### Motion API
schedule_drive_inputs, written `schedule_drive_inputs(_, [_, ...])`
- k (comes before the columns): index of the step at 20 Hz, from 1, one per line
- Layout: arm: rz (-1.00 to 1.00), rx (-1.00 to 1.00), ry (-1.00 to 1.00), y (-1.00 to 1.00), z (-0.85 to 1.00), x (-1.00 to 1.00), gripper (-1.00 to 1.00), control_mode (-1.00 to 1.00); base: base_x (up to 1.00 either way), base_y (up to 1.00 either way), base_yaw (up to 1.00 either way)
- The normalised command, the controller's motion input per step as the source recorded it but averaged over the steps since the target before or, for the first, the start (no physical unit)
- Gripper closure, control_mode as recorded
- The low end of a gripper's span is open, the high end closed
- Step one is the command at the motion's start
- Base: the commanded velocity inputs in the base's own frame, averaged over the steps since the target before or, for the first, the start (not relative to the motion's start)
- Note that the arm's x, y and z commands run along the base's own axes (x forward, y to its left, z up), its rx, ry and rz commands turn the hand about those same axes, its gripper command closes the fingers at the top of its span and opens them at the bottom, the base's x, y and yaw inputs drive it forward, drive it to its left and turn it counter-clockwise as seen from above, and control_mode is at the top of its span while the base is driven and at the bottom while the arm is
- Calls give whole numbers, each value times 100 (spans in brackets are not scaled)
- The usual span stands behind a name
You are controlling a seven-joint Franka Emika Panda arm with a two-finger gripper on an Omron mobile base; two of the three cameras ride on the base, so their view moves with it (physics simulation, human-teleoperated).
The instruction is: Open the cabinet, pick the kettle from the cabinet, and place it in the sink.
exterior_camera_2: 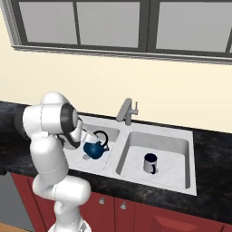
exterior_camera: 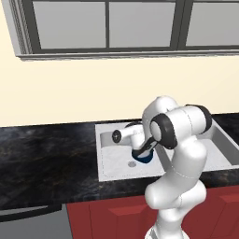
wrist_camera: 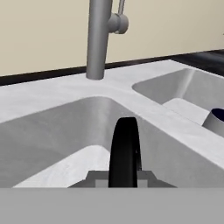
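Note:
The small dark blue kettle (exterior_camera_2: pixel 94 149) hangs in the left basin of the light grey sink (exterior_camera_2: pixel 118 144), just above the floor, with its shadow beneath it. My gripper (exterior_camera_2: pixel 94 137) reaches down into the basin from the left and is shut on the kettle's black arched handle (wrist_camera: pixel 124 151), which stands upright between my fingers in the hand view. In the left base view the kettle (exterior_camera: pixel 142 157) is partly hidden behind my forearm, low in the sink (exterior_camera: pixel 101 154). The tall cabinet is out of view.
A light grey mug with a dark blue inside stands in the right basin, and its rim (wrist_camera: pixel 215 122) shows in the hand view. The grey faucet (exterior_camera_2: pixel 127 111) rises behind the divider between the basins. Black stone counter (exterior_camera: pixel 46 154) flanks the sink; low red cabinets (exterior_camera_2: pixel 136 213) sit below.

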Motion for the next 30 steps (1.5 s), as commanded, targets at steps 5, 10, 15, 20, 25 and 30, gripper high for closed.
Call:
schedule_drive_inputs(5, [0, -7, -8, -5, -19, 16, 100, -100, 0, 0, 0])
schedule_drive_inputs(10, [0, -3, -4, -4, -32, 16, 100, -100, 0, 0, 0])
schedule_drive_inputs(15, [0, 0, 0, 0, -45, 13, 100, -100, 0, 0, 0])
schedule_drive_inputs(20, [0, 0, -1, 0, -48, 5, 100, -100, 0, 0, 0])
schedule_drive_inputs(25, [0, 0, -3, 0, -51, -15, 100, -100, 0, 0, 0])
schedule_drive_inputs(30, [0, 0, -9, 0, -49, -28, 100, -100, 0, 0, 0])
